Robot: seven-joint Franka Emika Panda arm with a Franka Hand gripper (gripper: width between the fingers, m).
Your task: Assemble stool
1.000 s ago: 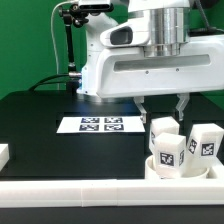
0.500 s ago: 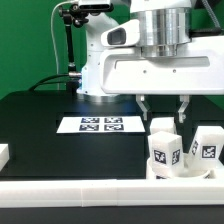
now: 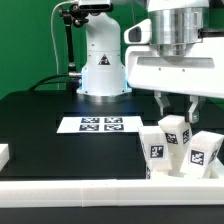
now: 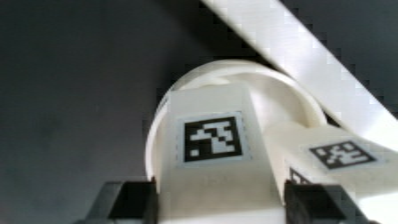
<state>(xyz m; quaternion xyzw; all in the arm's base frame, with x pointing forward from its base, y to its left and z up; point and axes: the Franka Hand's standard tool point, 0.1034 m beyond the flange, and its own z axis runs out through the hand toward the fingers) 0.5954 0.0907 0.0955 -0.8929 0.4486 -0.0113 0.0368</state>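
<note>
Closest to the exterior camera, a long white border rail [image 3: 90,190] runs across the front of the black table [image 3: 40,120]. Just behind it, at the exterior view's right, sits the stool [image 3: 180,150]: chunky white legs with black-and-white tags standing tilted on the round seat [image 3: 185,171]. Above them hangs the gripper [image 3: 175,100], fingers spread apart around the rear leg [image 3: 176,129], though from here contact is unclear. The wrist view fills that in: a tagged leg [image 4: 222,130] sits right between the dark fingertips [image 4: 128,200], which flank both sides, rail [image 4: 302,50] beyond. Further back lies the marker board [image 3: 98,125], then the arm's white base [image 3: 100,60] against green.
</note>
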